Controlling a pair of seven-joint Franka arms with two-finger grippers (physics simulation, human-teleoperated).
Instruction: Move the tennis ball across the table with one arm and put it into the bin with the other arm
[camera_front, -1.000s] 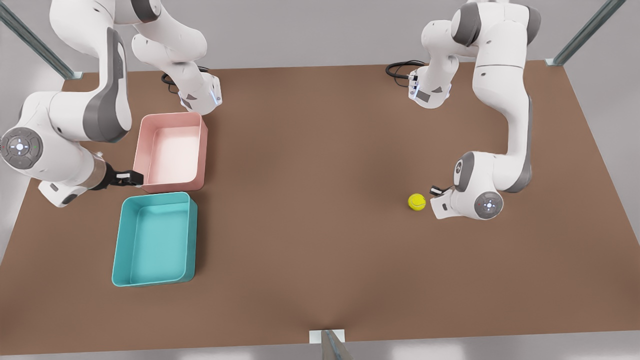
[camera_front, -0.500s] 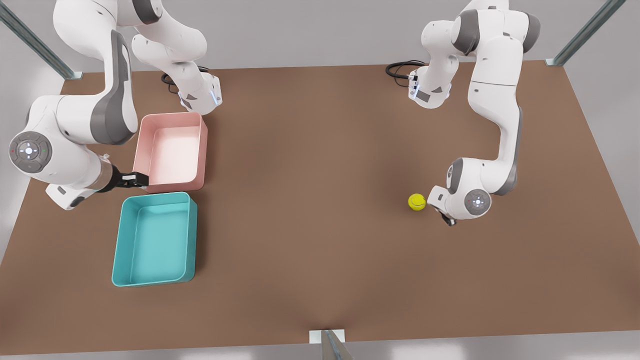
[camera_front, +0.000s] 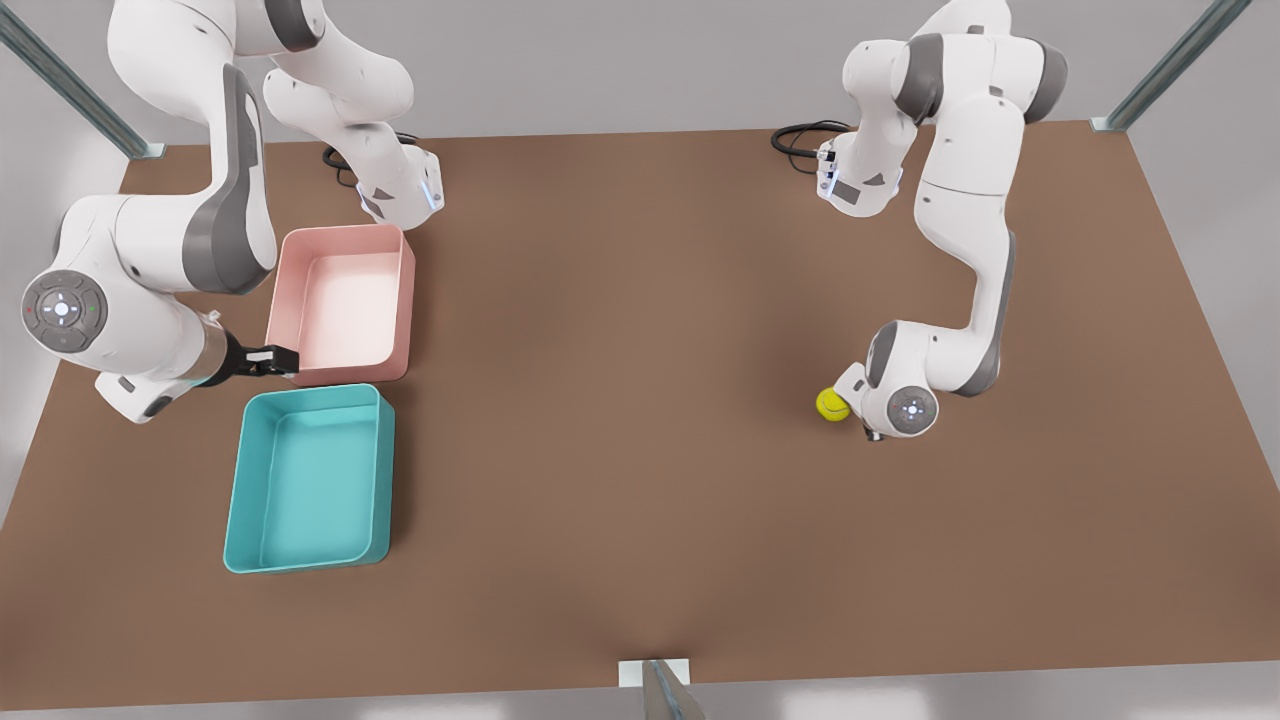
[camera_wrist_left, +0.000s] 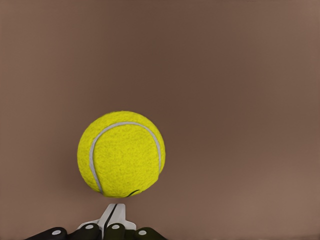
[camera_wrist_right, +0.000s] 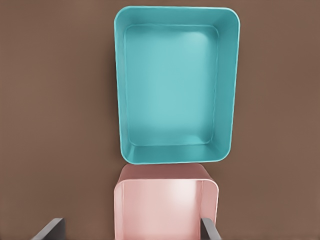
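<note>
- Now the ball (camera_front: 832, 404) lies on the table (camera_front: 640, 420), on the front view's right side, well apart from the two bins.
- The left gripper (camera_wrist_left: 114, 231) is just beside the ball. In its wrist view the fingers appear pressed together at the ball's near side, so the jaws seem closed and hold nothing.
- The step in hand looks like a push, not a grasp: the ball should roll across the table toward the bins.
- To do it well, the closed fingers should meet the ball at its middle height and on the line that points to the other arm. A contact off this line would likely send the ball sideways.
- The push should be slow and steady, since a round ball can run away easily.
- The right gripper (camera_front: 268, 360) waits near the pink bin (camera_front: 345, 300) and the teal bin (camera_front: 310, 480). Its fingers (camera_wrist_right: 50, 229) stand wide apart, holding nothing.
</note>
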